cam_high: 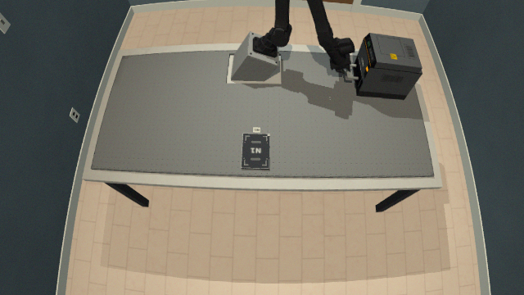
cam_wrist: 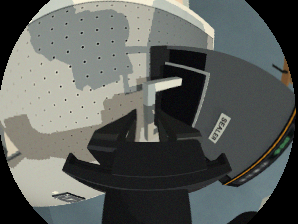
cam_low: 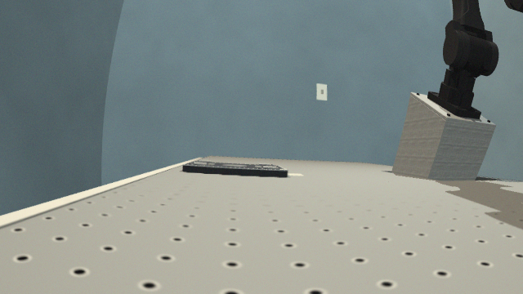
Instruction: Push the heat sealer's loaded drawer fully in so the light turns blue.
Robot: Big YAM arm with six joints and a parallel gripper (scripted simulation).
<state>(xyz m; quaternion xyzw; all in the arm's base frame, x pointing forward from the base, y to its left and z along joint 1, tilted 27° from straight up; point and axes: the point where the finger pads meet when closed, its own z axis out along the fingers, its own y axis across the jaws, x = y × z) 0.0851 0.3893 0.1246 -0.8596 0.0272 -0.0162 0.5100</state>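
The dark heat sealer (cam_high: 388,65) stands at the table's back right. Its front face points left, with a small green mark (cam_high: 367,42) and an orange strip (cam_high: 371,57) on it. A pale drawer handle (cam_high: 351,74) sticks out of the front face, and it also shows in the wrist view (cam_wrist: 162,84). My gripper (cam_high: 349,70) is right at this handle with its fingers partly open around it, not clamped. The wrist view shows the gripper (cam_wrist: 148,123) just before the dark drawer front (cam_wrist: 178,92). The plate, seal sheet and frame are hidden inside.
The arm's slanted grey base block (cam_high: 255,61) stands at the back centre, also in the exterior view (cam_low: 443,140). A flat black "IN" pad (cam_high: 255,150) lies near the front edge, and it shows low and far off in the exterior view (cam_low: 234,168).
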